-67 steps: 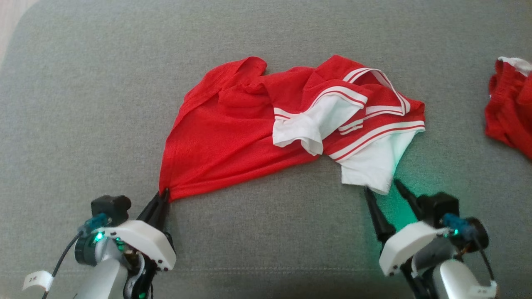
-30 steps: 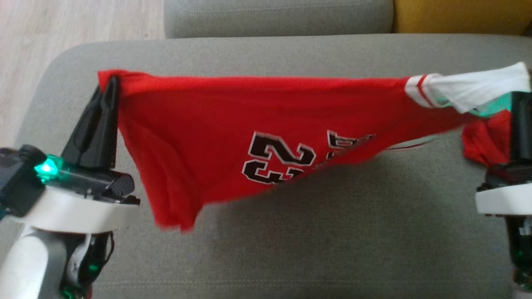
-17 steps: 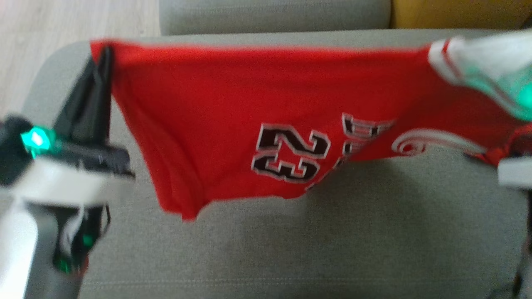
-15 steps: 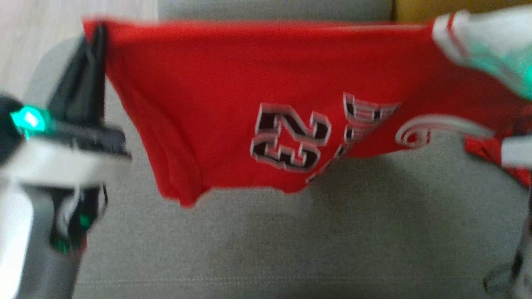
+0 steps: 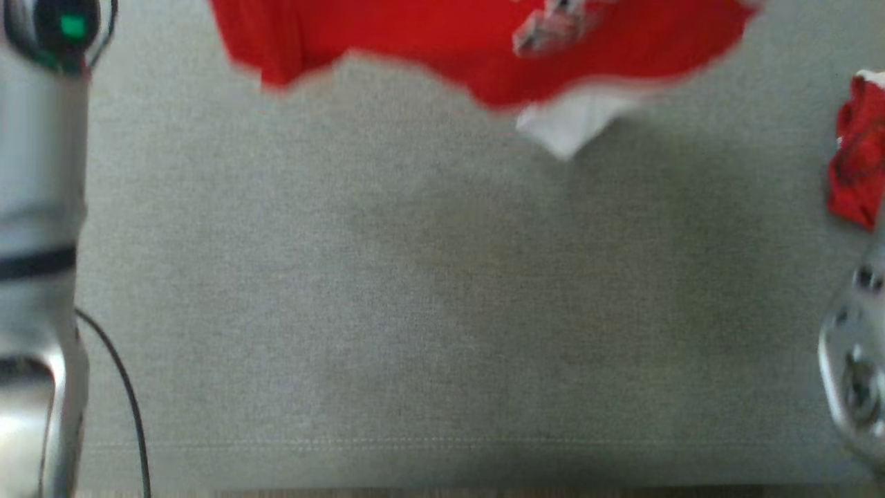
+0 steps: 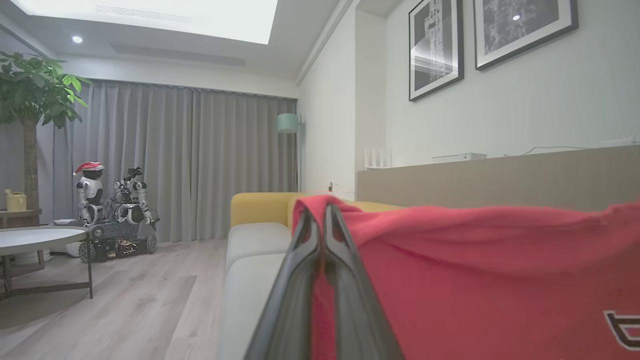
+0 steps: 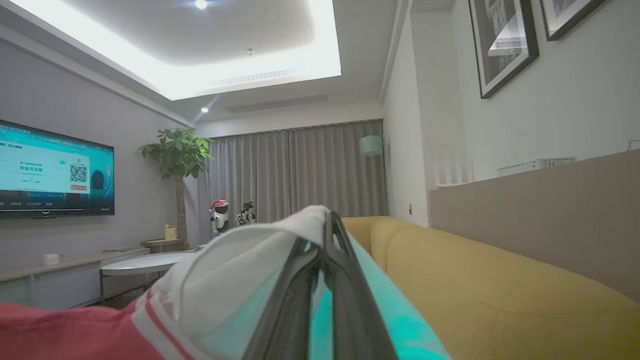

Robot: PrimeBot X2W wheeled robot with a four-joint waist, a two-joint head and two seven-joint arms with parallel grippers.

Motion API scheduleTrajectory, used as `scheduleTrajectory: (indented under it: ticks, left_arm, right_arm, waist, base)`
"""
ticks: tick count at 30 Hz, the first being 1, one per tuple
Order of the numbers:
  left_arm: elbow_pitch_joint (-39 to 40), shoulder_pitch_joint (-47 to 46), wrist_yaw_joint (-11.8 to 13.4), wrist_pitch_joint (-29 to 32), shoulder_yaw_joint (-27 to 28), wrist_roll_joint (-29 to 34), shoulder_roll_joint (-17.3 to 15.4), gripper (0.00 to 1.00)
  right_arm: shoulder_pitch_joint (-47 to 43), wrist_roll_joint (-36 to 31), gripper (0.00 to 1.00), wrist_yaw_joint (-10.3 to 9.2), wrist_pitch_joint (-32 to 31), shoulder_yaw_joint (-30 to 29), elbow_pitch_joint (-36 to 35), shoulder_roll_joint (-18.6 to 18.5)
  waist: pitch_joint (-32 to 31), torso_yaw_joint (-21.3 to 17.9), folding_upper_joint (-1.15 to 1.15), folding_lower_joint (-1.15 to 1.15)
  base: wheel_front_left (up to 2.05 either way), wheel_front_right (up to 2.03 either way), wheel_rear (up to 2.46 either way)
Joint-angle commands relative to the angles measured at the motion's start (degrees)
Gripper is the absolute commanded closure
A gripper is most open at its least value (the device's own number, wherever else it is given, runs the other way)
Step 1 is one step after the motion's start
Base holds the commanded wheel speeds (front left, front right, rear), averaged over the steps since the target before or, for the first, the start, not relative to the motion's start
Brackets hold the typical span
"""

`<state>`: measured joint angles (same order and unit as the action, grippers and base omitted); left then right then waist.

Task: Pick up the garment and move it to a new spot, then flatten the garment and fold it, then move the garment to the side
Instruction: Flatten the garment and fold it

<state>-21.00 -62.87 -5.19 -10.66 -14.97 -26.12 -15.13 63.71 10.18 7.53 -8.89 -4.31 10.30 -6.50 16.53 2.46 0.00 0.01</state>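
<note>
Since the left end effector (image 6: 320, 216) is clamped on a red corner and the right end effector (image 7: 326, 226) on the white sleeve, the jersey (image 5: 415, 34) hangs stretched above the sofa (image 5: 415, 290), probably so it'll drop flat.

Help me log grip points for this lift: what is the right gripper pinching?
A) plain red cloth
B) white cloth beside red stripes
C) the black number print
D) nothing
B: the right wrist view shows the right gripper shut on the white end of the garment, with red stripes just beyond it.
</note>
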Motion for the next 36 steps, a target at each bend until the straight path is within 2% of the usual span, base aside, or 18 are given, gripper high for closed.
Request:
scheduleTrajectory:
  ticks: [1, 2, 8, 11, 17, 21, 26, 27, 30, 36]
  left_arm:
    - [-4.1, -6.3, -0.8, -1.6, 0.9, 0.9, -1.5, 1.0]
    - [-4.1, -6.3, -0.8, -1.6, 0.9, 0.9, -1.5, 1.0]
    - [-18.6, -15.5, -1.7, -4.0, -1.2, 2.9, 0.2, 1.0]
    - [-24.8, -16.6, -1.9, -4.3, -0.7, 2.5, 1.5, 1.0]
    - [-36.2, -13.5, -2.1, -4.3, -0.1, 0.6, 4.1, 1.0]
    - [-42.8, -9.8, -2.2, -4.3, 0.0, -1.3, 5.6, 1.0]
    - [-43.4, -3.4, -2.3, -4.3, 0.4, -4.3, 6.6, 1.0]
    - [-41.4, 0.0, -2.3, -4.3, 0.7, -5.0, 6.3, 1.0]
    - [-36.4, 6.3, -2.3, -4.3, 2.0, -5.7, 5.7, 1.0]
    - [-24.6, 21.0, -2.3, -4.3, 5.3, -4.2, 5.2, 1.0]
  right_arm:
    - [6.3, 0.6, 1.0, -0.04, 2.9, 1.9, 4.2, 0.6]
    - [6.3, 0.6, 1.0, -0.04, 2.9, 1.9, 4.2, 0.6]
    - [18.3, 0.5, 1.0, -0.04, 11.9, 4.8, 23.0, 2.0]
    - [20.9, 0.1, 1.0, -0.04, 13.7, 5.2, 32.8, 2.5]
    - [20.4, -1.0, 1.0, -0.04, 13.1, 6.9, 48.4, 3.4]
    - [16.8, 0.4, 1.0, -0.04, 14.1, 8.5, 54.5, 3.6]
    - [8.6, 8.8, 1.0, -0.04, 18.0, 14.5, 53.7, 3.6]
    - [4.6, 11.9, 1.0, -0.04, 19.8, 16.8, 51.5, 3.6]
    - [-2.2, 15.2, 1.0, -0.04, 21.8, 18.6, 47.4, 3.6]
    - [-18.9, 17.3, 1.0, -0.04, 23.0, 18.7, 36.9, 3.4]
  waist:
    - [1.5, 0.0, 0.0, -0.01]
    - [1.5, 0.0, 0.0, -0.01]
    - [3.3, -1.0, 0.0, -0.01]
    - [4.4, -1.2, 0.0, -0.01]
    - [7.0, -1.4, 0.0, -0.01]
    - [8.0, -1.3, 0.0, -0.01]
    - [7.9, -0.9, 0.0, -0.01]
    - [7.3, -1.0, 0.0, -0.01]
    - [5.7, -1.3, 0.0, -0.01]
    - [0.8, -1.3, 0.0, -0.01]
  base:
    - [0.0, 0.0, 0.0]
    - [0.0, 0.0, 0.0]
    - [0.0, 0.0, 0.0]
    - [0.0, 0.0, 0.0]
    - [0.0, 0.0, 0.0]
    - [0.0, 0.0, 0.0]
    - [0.0, 0.0, 0.0]
    - [0.0, 0.0, 0.0]
    - [0.0, 0.0, 0.0]
    - [0.0, 0.0, 0.0]
